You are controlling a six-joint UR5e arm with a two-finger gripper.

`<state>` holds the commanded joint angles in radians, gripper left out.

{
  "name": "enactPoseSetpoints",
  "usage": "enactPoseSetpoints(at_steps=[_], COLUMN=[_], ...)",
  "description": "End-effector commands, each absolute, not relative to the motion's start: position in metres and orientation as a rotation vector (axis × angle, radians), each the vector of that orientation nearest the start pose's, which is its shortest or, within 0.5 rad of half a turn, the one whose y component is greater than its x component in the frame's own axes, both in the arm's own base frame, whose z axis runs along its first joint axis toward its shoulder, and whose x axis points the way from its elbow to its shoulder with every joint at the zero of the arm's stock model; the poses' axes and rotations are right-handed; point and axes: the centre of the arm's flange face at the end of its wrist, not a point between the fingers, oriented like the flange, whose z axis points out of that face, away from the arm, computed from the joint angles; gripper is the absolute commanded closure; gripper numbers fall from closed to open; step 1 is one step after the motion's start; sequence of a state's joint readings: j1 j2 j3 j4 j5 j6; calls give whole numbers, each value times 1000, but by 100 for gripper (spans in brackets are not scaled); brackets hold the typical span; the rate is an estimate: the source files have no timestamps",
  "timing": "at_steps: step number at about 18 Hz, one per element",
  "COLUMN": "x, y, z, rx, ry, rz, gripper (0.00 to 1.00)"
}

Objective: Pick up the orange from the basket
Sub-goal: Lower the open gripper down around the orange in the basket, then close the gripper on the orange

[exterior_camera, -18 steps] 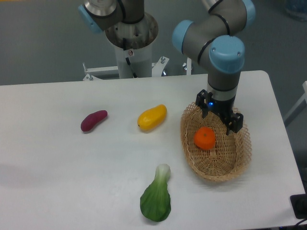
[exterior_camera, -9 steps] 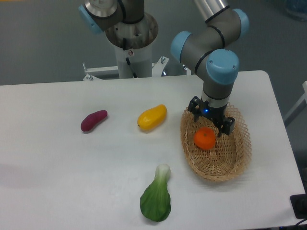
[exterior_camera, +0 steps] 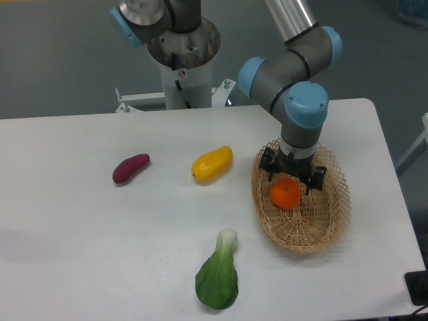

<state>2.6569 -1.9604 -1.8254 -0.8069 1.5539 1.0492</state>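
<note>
Nearest the camera, a bok choy (exterior_camera: pixel 218 275) lies on the white tabletop (exterior_camera: pixel 100 227), green leaves toward the front edge and its pale stalk pointing away. To its right and a little farther back sits the basket (exterior_camera: pixel 309 231), an oval of tan wicker with an open lattice rim, its long axis running from front right to back left.

The orange (exterior_camera: pixel 285 193) lies inside the basket, in its back half, toward the left wall. Directly above and behind it is the tool (exterior_camera: pixel 292 175), pointing straight down into the basket. Its two dark fingers stand apart, one (exterior_camera: pixel 267 165) just left of the fruit's upper edge and the other to the right of it, so the orange sits below and between them. The fingers are spread wider than the fruit and nothing is held; whether either fingertip touches the orange cannot be told from this view.

Farther back and to the left, well apart from the basket, a yellow mango (exterior_camera: pixel 212 164) lies on its side. Left of that, a small purple sweet potato (exterior_camera: pixel 130 168) rests on the tabletop.

Behind them the arm (exterior_camera: pixel 294 80) rises from the tool, grey with blue joint caps, and the robot's base (exterior_camera: pixel 182 60) stands beyond the far edge.
</note>
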Motion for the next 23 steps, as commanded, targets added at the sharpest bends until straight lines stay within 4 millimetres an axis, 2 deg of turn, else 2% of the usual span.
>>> enactPoseSetpoints(at_steps=[5,13,17,23], x=[-448,-446,-448,-449], y=[389,389,390,391], z=[220,217,219,219], rx=[-3083,-3086,-3083,-3076], ry=[-49,-46,-51,-51], rz=[114,106,117,136], gripper=[0,0,10,13])
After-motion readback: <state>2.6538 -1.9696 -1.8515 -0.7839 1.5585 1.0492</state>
